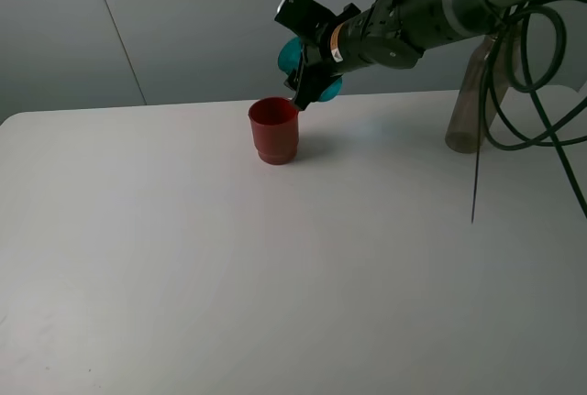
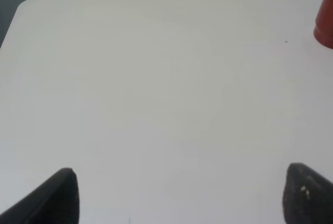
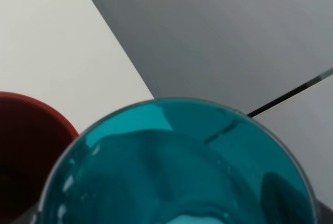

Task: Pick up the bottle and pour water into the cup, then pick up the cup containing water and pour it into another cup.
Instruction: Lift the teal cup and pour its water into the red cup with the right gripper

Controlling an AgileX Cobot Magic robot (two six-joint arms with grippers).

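The red cup (image 1: 273,129) stands upright on the white table (image 1: 275,257) near the far edge. My right gripper (image 1: 310,70) is shut on the teal cup (image 1: 295,58) and holds it tipped on its side just above and right of the red cup's rim. In the right wrist view the teal cup (image 3: 177,167) fills the frame with its mouth toward the camera, and the red cup's rim (image 3: 31,130) sits beside it. The grey-brown bottle (image 1: 470,102) stands at the far right, partly behind cables. My left gripper (image 2: 179,195) is open over bare table; the red cup's edge (image 2: 325,18) shows there.
Black cables (image 1: 532,83) hang from the right arm in front of the bottle. A grey wall stands right behind the table's far edge.
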